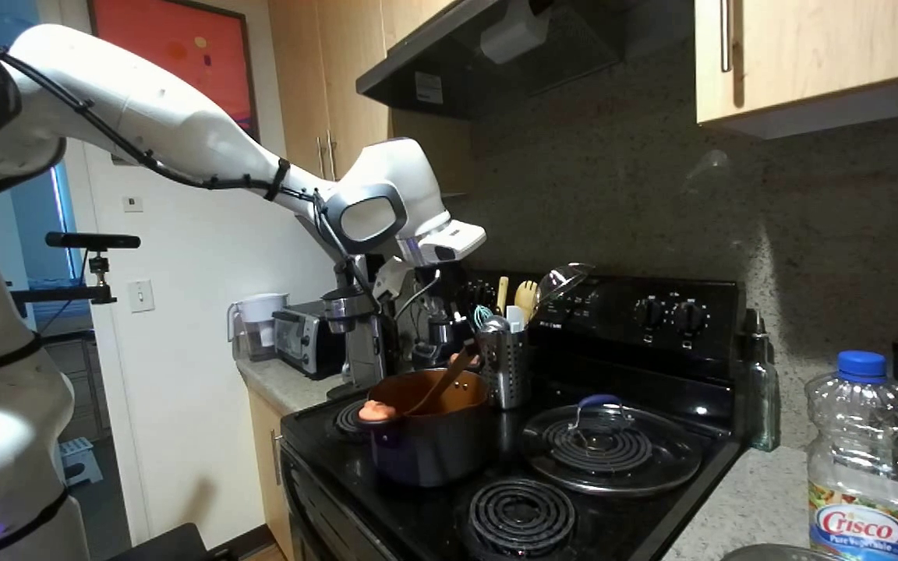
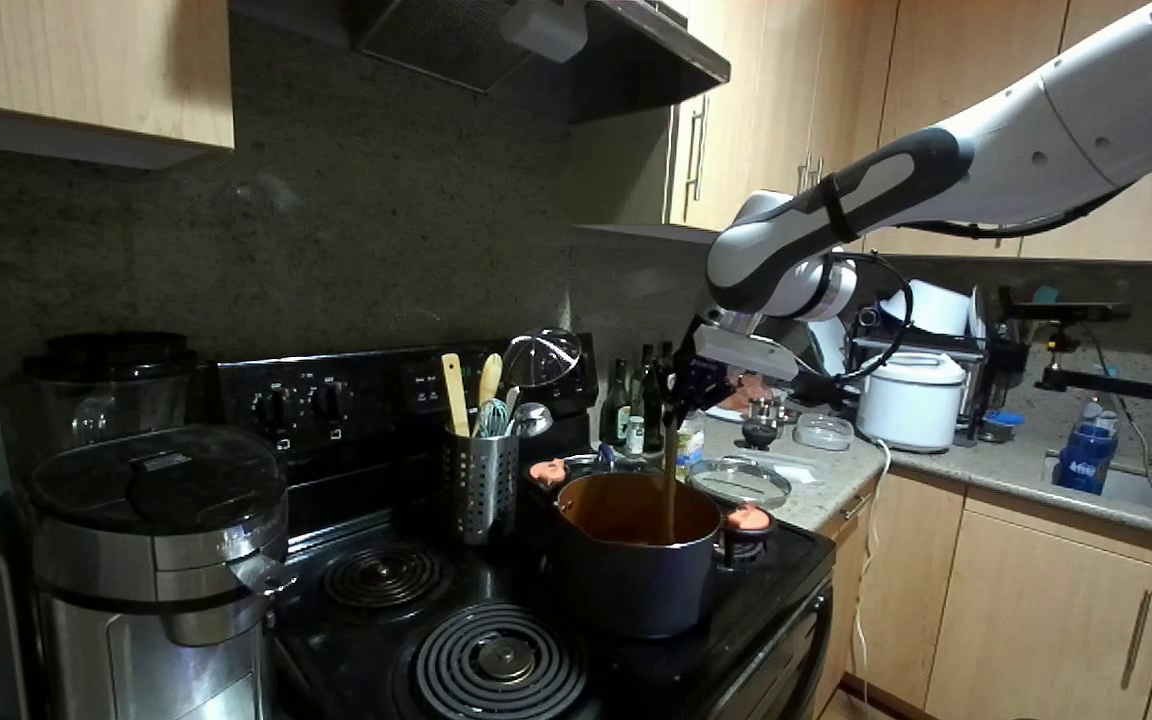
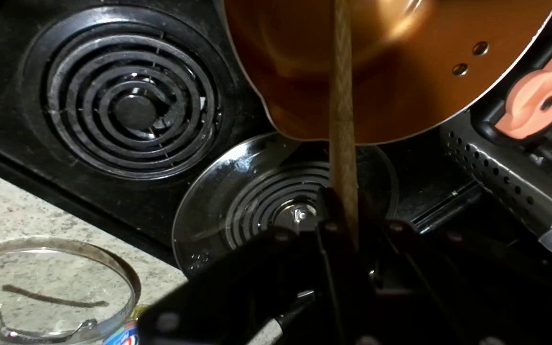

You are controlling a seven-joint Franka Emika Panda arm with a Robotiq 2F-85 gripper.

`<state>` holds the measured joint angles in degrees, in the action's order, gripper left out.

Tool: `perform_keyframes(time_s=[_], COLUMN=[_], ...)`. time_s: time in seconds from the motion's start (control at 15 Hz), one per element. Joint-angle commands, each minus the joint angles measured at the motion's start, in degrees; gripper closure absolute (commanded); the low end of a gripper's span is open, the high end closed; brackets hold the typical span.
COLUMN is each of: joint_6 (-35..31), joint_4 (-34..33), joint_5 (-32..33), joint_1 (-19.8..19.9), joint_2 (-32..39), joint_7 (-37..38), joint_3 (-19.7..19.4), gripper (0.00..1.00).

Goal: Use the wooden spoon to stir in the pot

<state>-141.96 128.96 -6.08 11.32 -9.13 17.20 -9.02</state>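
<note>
The wooden spoon (image 1: 447,380) stands tilted in the pot (image 1: 429,452) in an exterior view. The spoon (image 2: 670,490) also shows in an exterior view, its lower end inside the dark pot (image 2: 636,590) with an orange-brown inside. The spoon's head is hidden or too unclear to make out. My gripper (image 2: 676,405) is above the pot, pointing down. In the wrist view the dark fingers of the gripper (image 3: 345,206) close around the upper handle of the spoon (image 3: 343,105), which runs over the rim into the pot (image 3: 285,96).
A metal utensil holder (image 1: 505,374) stands close beside the pot. A glass lid with a blue handle (image 1: 652,452) lies on a burner. A front coil burner (image 1: 521,514), a Crisco bottle (image 1: 866,467) and a coffee machine (image 2: 156,560) are around. The range hood (image 1: 488,62) hangs above.
</note>
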Motion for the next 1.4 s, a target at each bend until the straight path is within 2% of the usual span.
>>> perform_keyframes(time_s=[0.0, 0.47, 0.73, 1.33], joint_6=[-3.29, -10.68, -12.6, -16.45], joint_4=[2.83, 6.6, 7.35, 4.94], joint_5=[-1.73, -3.64, -4.43, -6.89], joint_1=[-0.73, -1.07, -1.29, -4.73], joint_2=[-2.98, -9.43, -11.4, -7.41], joint_7=[-1.45, -2.61, -3.09, -2.45], joint_3=[0.01, -0.44, -0.18, 1.01], gripper=[0.94, 0.94, 0.94, 0.94])
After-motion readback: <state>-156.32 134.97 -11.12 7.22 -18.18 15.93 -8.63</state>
